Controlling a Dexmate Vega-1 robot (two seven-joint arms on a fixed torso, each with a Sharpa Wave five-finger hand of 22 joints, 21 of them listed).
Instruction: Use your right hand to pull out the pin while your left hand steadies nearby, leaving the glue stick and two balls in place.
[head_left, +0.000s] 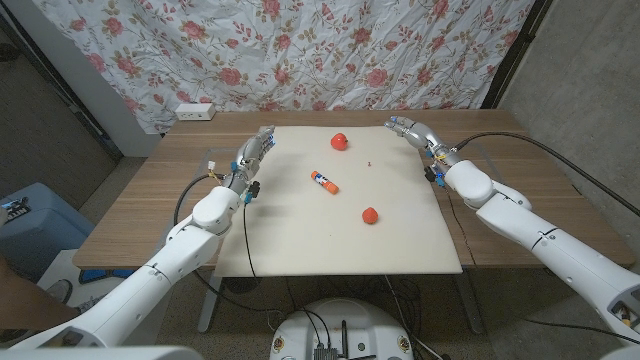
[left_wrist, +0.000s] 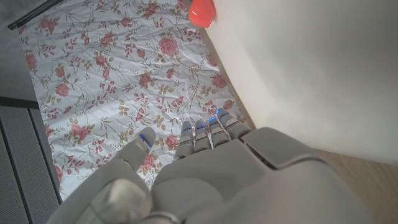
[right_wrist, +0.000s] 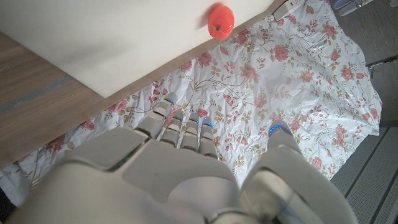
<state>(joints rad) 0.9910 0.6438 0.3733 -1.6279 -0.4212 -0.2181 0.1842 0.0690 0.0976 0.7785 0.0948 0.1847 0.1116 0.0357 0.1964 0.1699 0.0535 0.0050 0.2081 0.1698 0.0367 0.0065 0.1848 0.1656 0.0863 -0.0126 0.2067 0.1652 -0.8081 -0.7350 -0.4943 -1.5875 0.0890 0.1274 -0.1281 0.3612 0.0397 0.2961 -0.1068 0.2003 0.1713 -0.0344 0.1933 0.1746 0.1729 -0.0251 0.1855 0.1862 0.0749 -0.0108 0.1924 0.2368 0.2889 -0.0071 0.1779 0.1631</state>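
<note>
Nearest the head camera, both arms reach out along the sides of the white board (head_left: 300, 240). At its far left corner the left hand (head_left: 253, 152) holds nothing, fingers loosely extended; at its far right corner the right hand (head_left: 412, 131) does likewise. Between them lie the pin (head_left: 370, 162), a tiny red speck, the glue stick (head_left: 324, 181), the far ball (head_left: 340, 140) and the near ball (head_left: 371, 215). Reaching inward, the right hand could well brush the far ball and roll it. Open board surrounds the pin.
</note>
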